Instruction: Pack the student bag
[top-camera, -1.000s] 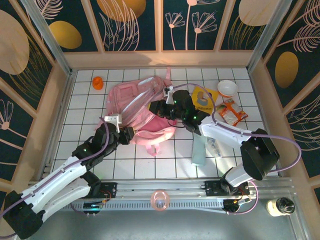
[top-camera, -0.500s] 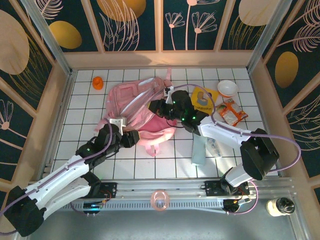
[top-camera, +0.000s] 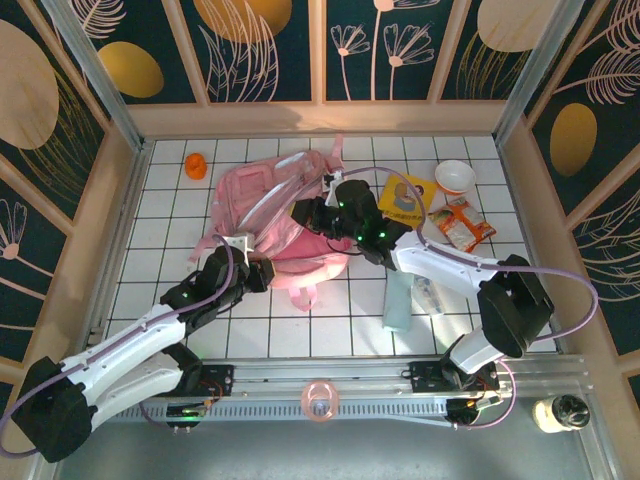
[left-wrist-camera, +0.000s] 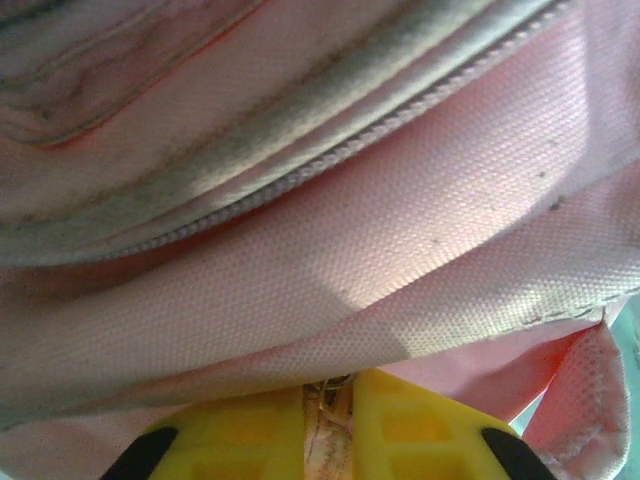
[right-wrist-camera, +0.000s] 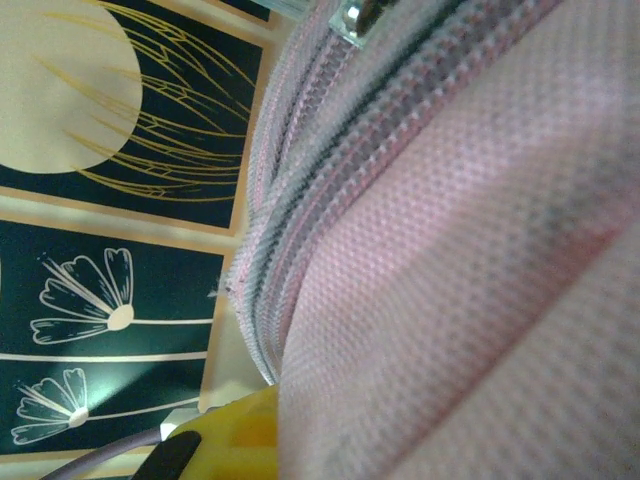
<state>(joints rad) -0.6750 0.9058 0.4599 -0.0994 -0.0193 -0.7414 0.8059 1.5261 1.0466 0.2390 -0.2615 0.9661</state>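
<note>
Now prob. opening the student bag (top-camera: 268, 200).
R gripper nipped tight on bag fabric; L gripper grip can't tell. Next: pull opening wider.

The top view is bright and sharp, lit evenly from above; shadows are soft and short, and the white tiles (top-camera: 300, 330) glare faintly toward 5 o'clock. On the left wrist the student bag (left-wrist-camera: 420, 200) shows a bright patch at centre, dimmer and softer toward 12 o'clock. On the right wrist its weave blurs toward 4 o'clock
</note>
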